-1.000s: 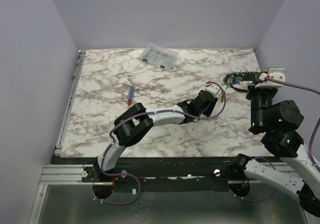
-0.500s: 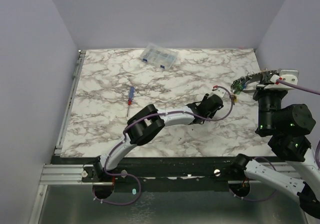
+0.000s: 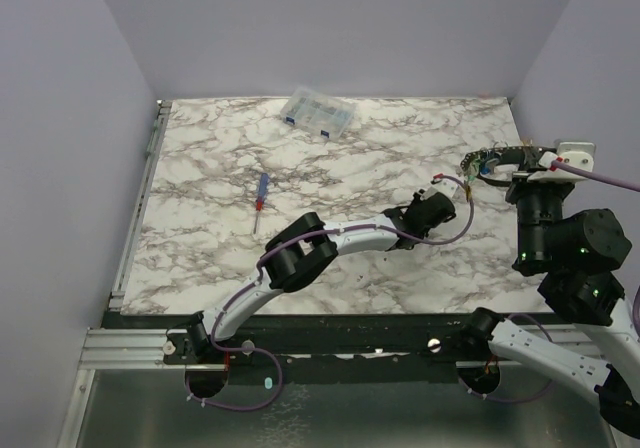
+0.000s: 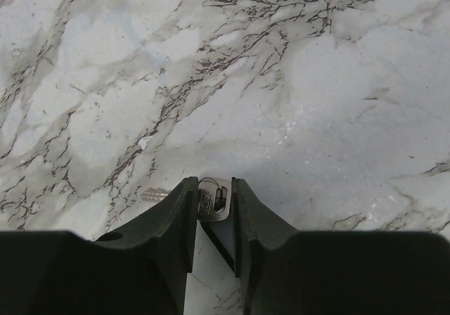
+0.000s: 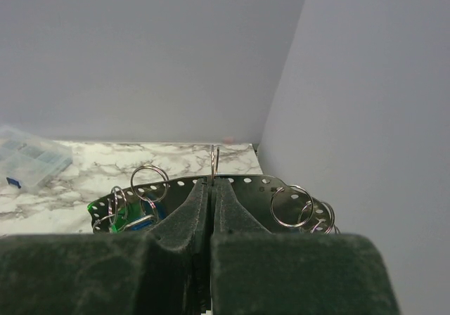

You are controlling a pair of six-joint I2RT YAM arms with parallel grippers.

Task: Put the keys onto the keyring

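Observation:
My left gripper (image 4: 213,185) is closing on the flat metal head of a key (image 4: 214,202); its blade (image 4: 155,195) pokes out to the left, close above the marble. From above, that gripper (image 3: 462,192) sits just left of the keyring (image 3: 487,156), which has a yellow bit hanging from it. The keyring is a dark curved metal band with holes (image 5: 267,185), hung with small split rings. A green tag (image 5: 98,208) and a blue tag (image 5: 144,213) hang on its left part. My right gripper (image 5: 212,183) is shut on the band's middle and holds it above the table's right side.
A red-and-blue screwdriver (image 3: 260,193) lies left of centre on the marble table (image 3: 200,228). A clear compartment box (image 3: 319,113) stands at the back edge, also seen as the box (image 5: 24,162) from the right wrist. Walls close in on the left, back and right.
My left arm has come down towards the marble, and its jaws have narrowed onto the key. My right gripper has carried the keyring a little to the right, still shut on it.

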